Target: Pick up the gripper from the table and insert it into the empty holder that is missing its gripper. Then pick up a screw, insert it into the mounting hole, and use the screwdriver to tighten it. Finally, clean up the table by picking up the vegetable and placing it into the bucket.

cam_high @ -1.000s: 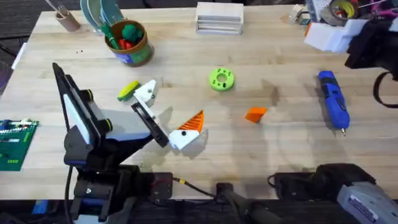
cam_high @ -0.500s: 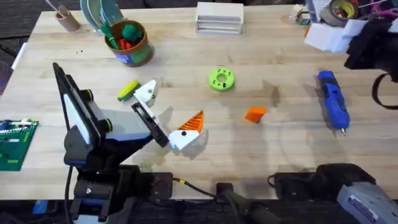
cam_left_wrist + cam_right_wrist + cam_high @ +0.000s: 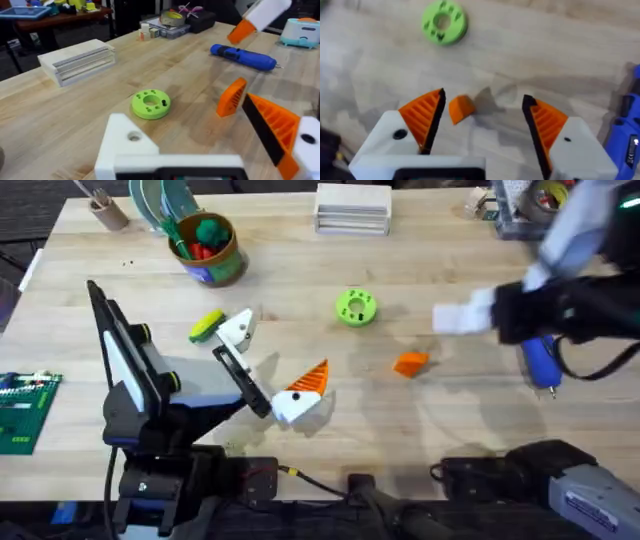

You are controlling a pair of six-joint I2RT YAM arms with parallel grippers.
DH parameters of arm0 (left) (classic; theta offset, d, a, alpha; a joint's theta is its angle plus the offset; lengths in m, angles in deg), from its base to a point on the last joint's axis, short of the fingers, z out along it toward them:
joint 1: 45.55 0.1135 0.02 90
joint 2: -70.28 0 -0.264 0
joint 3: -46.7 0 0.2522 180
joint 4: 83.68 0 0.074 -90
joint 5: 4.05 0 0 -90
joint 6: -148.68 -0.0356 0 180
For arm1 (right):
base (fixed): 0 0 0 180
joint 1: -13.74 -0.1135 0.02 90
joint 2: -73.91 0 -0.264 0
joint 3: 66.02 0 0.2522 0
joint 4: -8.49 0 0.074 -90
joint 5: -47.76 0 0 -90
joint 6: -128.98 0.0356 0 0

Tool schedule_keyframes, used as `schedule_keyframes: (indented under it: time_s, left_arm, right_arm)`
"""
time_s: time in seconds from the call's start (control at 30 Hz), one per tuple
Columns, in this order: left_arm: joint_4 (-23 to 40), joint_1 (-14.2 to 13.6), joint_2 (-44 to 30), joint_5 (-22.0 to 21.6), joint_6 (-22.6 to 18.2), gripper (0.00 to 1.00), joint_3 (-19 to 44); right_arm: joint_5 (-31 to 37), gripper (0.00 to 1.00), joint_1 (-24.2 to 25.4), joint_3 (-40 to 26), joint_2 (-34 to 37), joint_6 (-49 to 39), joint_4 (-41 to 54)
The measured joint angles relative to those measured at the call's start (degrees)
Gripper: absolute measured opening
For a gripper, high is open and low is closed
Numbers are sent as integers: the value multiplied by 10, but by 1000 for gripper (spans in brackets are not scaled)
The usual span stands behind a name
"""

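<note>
The right gripper (image 3: 480, 130) hangs above the middle right of the pale wooden table (image 3: 440, 430), its jaws spread wide; in its wrist view the small orange wedge-shaped gripper (image 3: 460, 108) lies on the wood between the two ribbed orange pads, nearer one of them and touching neither. From overhead that loose gripper (image 3: 410, 363) sits in open wood, with bare table on the near side and the round green disc (image 3: 355, 307) well apart on the far side. The bright blue screwdriver (image 3: 538, 352) lies just beside the right arm, partly under it, its thin metal tip pointing toward the near edge. The left gripper (image 3: 265, 375) rests low at the left centre, jaws spread: one white blocky finger mount carries a ribbed orange tip (image 3: 309, 377), while the other, the holder (image 3: 236, 330), is plain white with a round mounting hole. The yellow and green vegetable (image 3: 206, 326) lies just beside the holder. The bucket (image 3: 208, 248), tan-rimmed with a blue lower wall, stands near the far left edge with toy items inside. A white slatted block (image 3: 352, 208) sits at the far edge.
</note>
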Motion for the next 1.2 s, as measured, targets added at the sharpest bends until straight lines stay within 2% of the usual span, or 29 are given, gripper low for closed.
schedule_keyframes:
  time_s: [0.23,0.43,0.7,0.87,1.2]
  left_arm:
    - [3,0,0,38,0,993,0]
    - [4,0,0,68,0,993,0]
    - [13,0,0,82,0,993,0]
    - [14,0,0,85,0,993,0]
    - [15,0,0,92,0,992,0]
  right_arm:
    - [42,993,-121,0,56,-25,42]
    - [55,992,-181,0,74,-74,51]
    - [61,992,-187,0,75,-114,52]
    - [65,991,-187,0,105,-161,52]
    - [66,828,-187,0,161,-202,51]
